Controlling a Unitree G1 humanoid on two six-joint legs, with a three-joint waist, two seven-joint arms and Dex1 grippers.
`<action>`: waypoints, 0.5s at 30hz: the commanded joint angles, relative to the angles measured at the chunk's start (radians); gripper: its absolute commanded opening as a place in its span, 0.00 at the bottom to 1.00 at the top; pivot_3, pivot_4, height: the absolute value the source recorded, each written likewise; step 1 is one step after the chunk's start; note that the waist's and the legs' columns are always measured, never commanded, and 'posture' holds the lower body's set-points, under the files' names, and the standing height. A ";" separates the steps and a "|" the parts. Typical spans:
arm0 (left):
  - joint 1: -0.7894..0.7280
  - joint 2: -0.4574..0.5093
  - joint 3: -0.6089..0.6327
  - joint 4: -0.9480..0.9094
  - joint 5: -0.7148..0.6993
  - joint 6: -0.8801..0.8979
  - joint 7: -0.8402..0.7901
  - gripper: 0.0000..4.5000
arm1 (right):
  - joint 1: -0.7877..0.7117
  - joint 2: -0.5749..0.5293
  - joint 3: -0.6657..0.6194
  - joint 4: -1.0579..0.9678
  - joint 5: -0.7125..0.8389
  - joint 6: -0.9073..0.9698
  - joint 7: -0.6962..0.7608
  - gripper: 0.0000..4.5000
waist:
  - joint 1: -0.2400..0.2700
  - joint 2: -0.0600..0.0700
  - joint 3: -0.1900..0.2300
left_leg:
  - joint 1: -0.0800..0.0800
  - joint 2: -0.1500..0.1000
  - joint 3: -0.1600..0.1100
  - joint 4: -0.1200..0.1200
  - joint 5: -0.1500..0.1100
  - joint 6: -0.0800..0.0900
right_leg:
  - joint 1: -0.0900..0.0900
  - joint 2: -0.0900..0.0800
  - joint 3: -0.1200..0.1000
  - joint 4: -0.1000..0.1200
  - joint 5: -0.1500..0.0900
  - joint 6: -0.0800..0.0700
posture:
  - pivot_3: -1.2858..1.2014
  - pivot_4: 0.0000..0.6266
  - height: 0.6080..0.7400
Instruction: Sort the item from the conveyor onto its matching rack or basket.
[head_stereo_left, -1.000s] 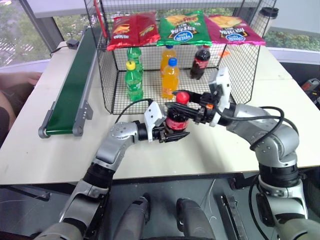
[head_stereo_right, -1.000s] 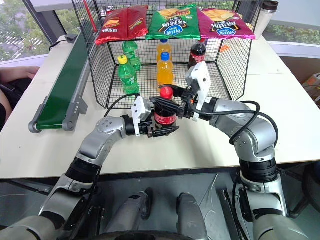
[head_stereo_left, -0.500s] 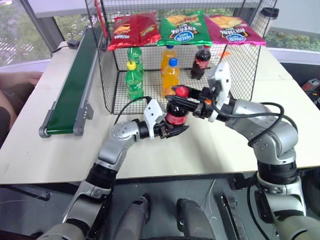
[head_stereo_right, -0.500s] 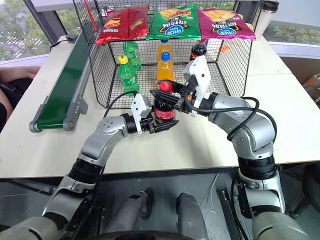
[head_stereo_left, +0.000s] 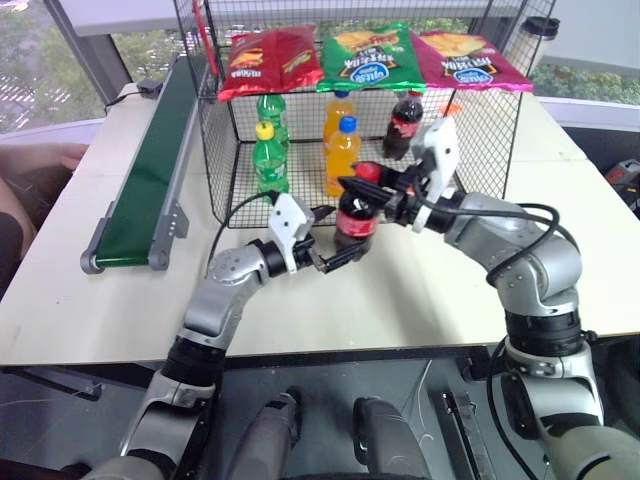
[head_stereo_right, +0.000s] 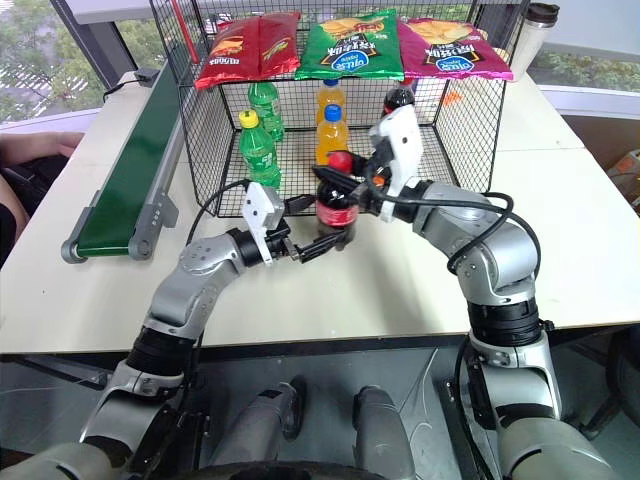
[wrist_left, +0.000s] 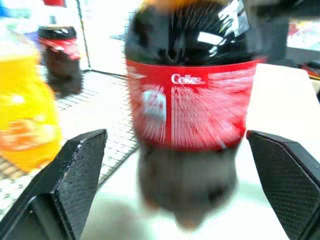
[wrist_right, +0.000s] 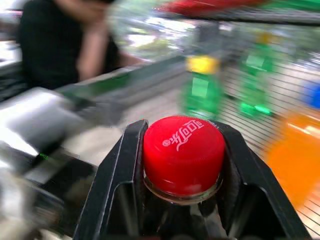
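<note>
Released since the earlier frame, the cola bottle (head_stereo_left: 355, 213) is carried at the black wire-grid cage's (head_stereo_left: 222, 150) open front, gripped at its red cap by the right gripper (head_stereo_left: 362, 189); the left gripper's (head_stereo_left: 326, 240) jaws are spread beside it.

Red-capped, red-labelled cola bottle (head_stereo_left: 356, 213)

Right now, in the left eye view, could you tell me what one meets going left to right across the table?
conveyor → left gripper → cola bottle → right gripper
</note>
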 joint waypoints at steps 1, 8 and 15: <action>-0.014 -0.004 0.005 -0.035 0.008 -0.018 0.015 0.97 | -0.021 0.007 -0.032 -0.036 0.008 -0.033 -0.001 0.27 | -0.002 0.000 0.000 | 0.000 0.000 0.000 0.000 0.000 0.000 | 0.000 0.000 0.000 0.000 0.000 0.000 | 0.52 0.24 0.98; 0.006 0.007 0.046 -0.068 -0.005 -0.005 0.052 0.97 | -0.038 0.011 -0.051 0.015 -0.041 -0.069 -0.044 0.27 | -0.001 0.000 0.000 | 0.000 0.000 0.000 0.000 0.000 0.000 | 0.000 0.000 0.000 0.002 0.000 0.000 | 0.52 0.24 0.98; 0.046 -0.010 0.071 -0.126 -0.004 0.010 0.131 0.97 | -0.121 0.030 -0.067 0.205 -0.180 -0.204 -0.159 0.27 | -0.001 0.000 0.000 | 0.001 0.000 0.000 0.000 0.000 0.000 | 0.000 0.000 0.000 0.002 0.000 0.000 | 0.52 0.24 0.98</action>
